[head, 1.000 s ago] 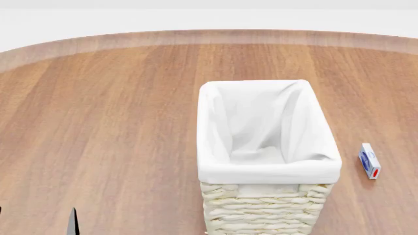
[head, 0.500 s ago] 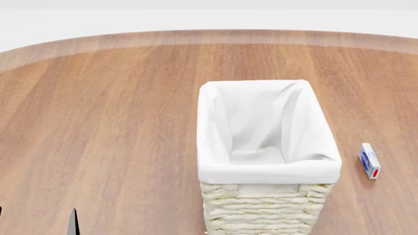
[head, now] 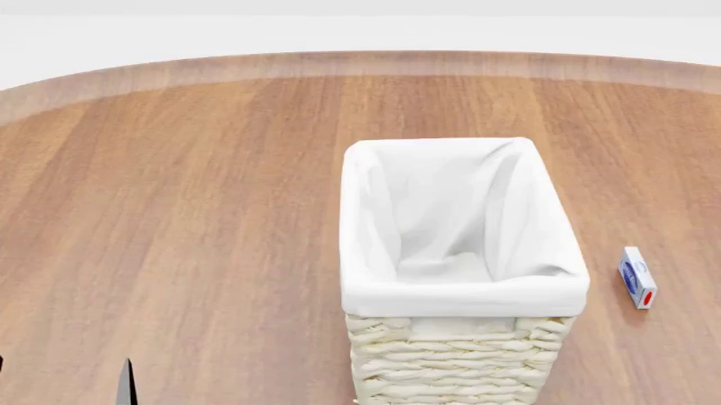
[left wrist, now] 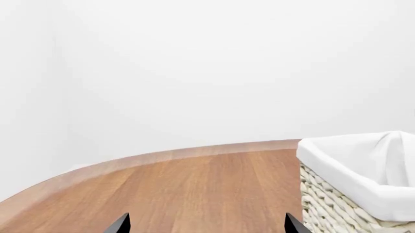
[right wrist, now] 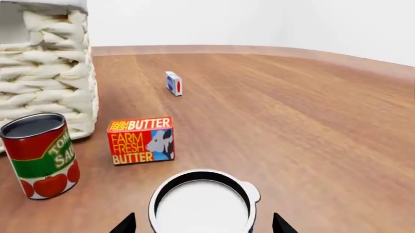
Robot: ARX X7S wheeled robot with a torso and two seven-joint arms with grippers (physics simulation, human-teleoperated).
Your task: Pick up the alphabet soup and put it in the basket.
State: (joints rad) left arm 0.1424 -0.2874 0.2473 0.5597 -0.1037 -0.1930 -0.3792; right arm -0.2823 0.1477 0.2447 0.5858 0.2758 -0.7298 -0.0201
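In the right wrist view the alphabet soup [right wrist: 202, 204] shows its white flat top with a dark rim; its label is hidden. My right gripper [right wrist: 202, 226] is open over it, one dark fingertip on each side, both apart from the can. The basket [head: 462, 297], cream wicker with a white cloth liner, stands at the middle of the head view and holds nothing I can see. The basket's wall [right wrist: 52, 87] rises beyond the can. My left gripper [left wrist: 206, 225] is open with nothing between its fingers, the basket [left wrist: 350, 184] beside it. One left fingertip [head: 127, 384] shows low in the head view.
A red-and-green tomato sauce can [right wrist: 40, 153] and a butter box [right wrist: 141, 141] stand between the soup and the basket. A small blue-and-white box [right wrist: 173, 83] lies farther off, right of the basket in the head view [head: 636, 277]. The wooden table's curved edge [head: 360, 63] runs behind.
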